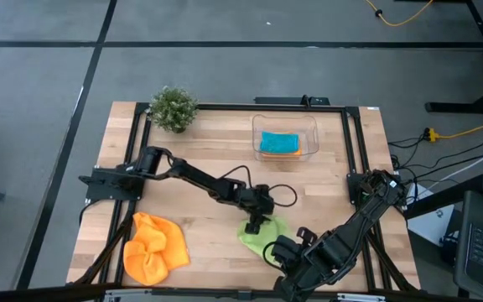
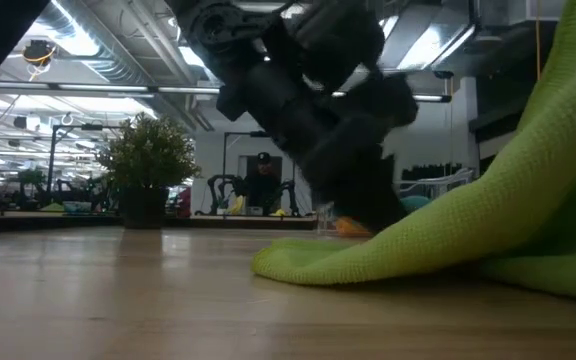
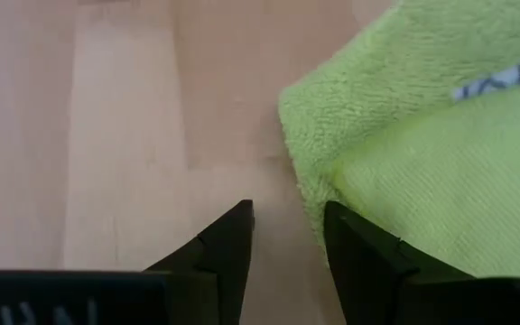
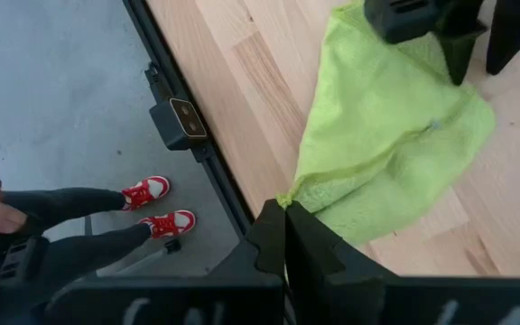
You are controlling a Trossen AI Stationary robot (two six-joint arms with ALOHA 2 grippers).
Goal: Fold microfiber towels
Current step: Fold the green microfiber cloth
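A lime green towel (image 1: 262, 232) lies near the table's front edge, with one near corner raised. My right gripper (image 4: 285, 212) is shut on that corner, above the table's near edge (image 1: 282, 250). My left gripper (image 3: 287, 230) is open, tipped down at the towel's far edge (image 1: 257, 222); one finger stands over bare wood, the other over the towel's border. A crumpled orange towel (image 1: 153, 247) rests on the wood at the front left. A teal blue towel (image 1: 279, 143) lies on an orange one inside a clear tub (image 1: 309, 126). My left gripper has one finger (image 3: 359, 248) right over the green towel's border (image 3: 310, 194); whether it touches the cloth I cannot tell. My right gripper pinches the green towel's near corner (image 4: 289, 194) between its shut fingertips, coming steeply from above. The cloth slopes down from the hold, slack, and its far part (image 4: 422, 126) lies on the table.
A small potted plant (image 1: 174, 107) stands at the far left of the table. A black frame rail (image 4: 183, 122) runs along the near edge. A person's legs in red shoes (image 4: 156, 203) stand on the floor just beyond that edge.
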